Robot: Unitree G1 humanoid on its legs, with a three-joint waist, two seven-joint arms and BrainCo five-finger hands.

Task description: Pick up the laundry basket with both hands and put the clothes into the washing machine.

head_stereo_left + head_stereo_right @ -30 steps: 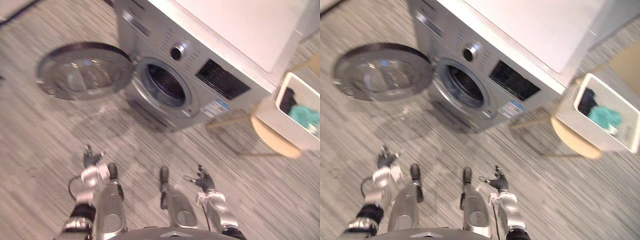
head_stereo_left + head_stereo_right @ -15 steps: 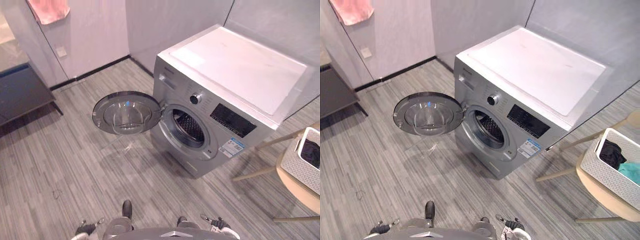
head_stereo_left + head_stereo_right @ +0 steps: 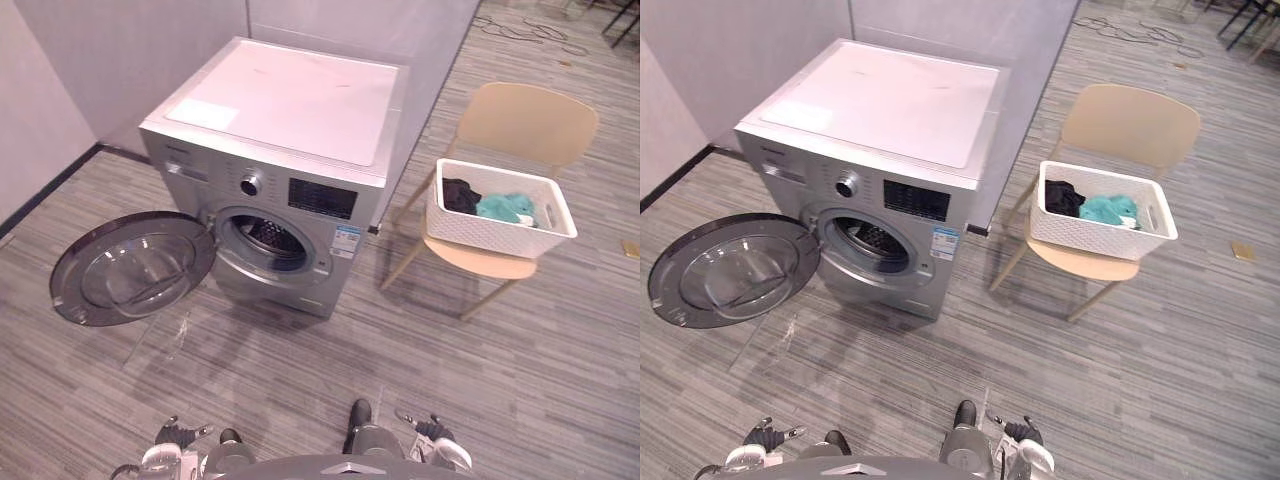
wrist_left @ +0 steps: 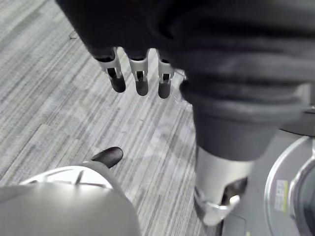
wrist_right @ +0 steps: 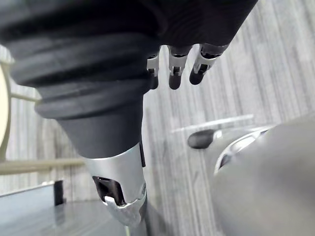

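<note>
1. Laundry basket (image 3: 482,233): white lattice tub on the seat of the tan chair (image 3: 527,122), just beside the washing machine (image 3: 290,100), on its right. Not picked up yet.
2. Basket contents: a black garment (image 3: 459,194) at the end nearest the washing machine, with a teal garment (image 3: 504,207) touching it towards the middle. I can't tell if anything lies under them.
3. Washing machine: the round door (image 3: 130,272) is swung wide open on the side away from the basket. The drum mouth (image 3: 262,238) is unblocked and looks dark inside. I see no clothes in it, but can't see deep.
4. Left hand (image 3: 175,435) and right hand (image 3: 432,432) both hang low, well out in front of the washing machine. In the wrist views the left fingers (image 4: 140,78) and right fingers (image 5: 172,73) are relaxed, with nothing in either.
5. I judge the step in hand to be the approach, so the task is barely begun.
6. To do it well, I face the chair squarely with the basket's long side across my front. I then bring one hand to each short end.
7. A handle slot (image 3: 547,214) shows at the end away from the washing machine, and I aim there.
8. I grip both ends before lifting, raise evenly and keep it level so the clothes don't tip out.
9. Risks: the basket may slide on the seat or the chair may shift. The open door sits low on the carry path.
</note>
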